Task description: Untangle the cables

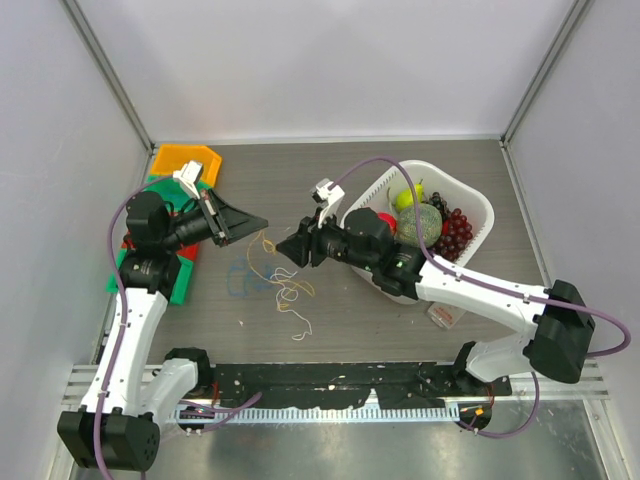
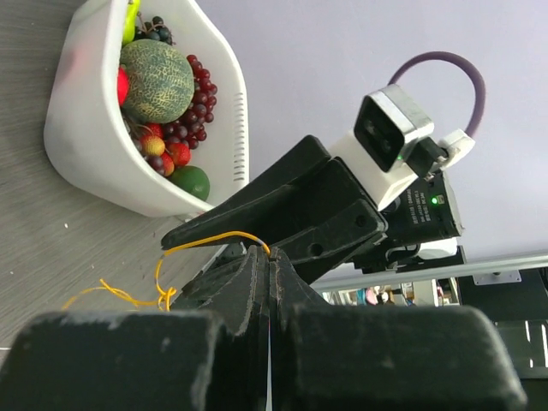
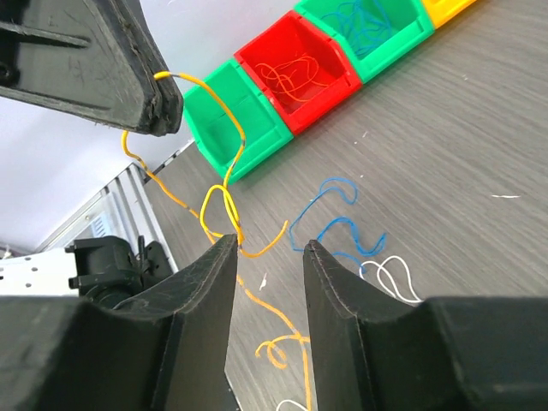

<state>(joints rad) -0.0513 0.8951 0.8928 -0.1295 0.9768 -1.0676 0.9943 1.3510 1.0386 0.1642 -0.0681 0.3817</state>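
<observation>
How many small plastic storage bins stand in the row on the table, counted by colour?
Green plastic storage bins: 2
Red plastic storage bin: 1
Yellow-orange plastic storage bin: 1
Total: 4

A grey wood-grain table (image 1: pixel 330 180) carries a loose scatter of thin blue, orange and white cables (image 1: pixel 288 290) near its centre. A white basket (image 1: pixel 478 205) stands to the right, with a row of coloured bins (image 1: pixel 185 158) along the left edge.
</observation>
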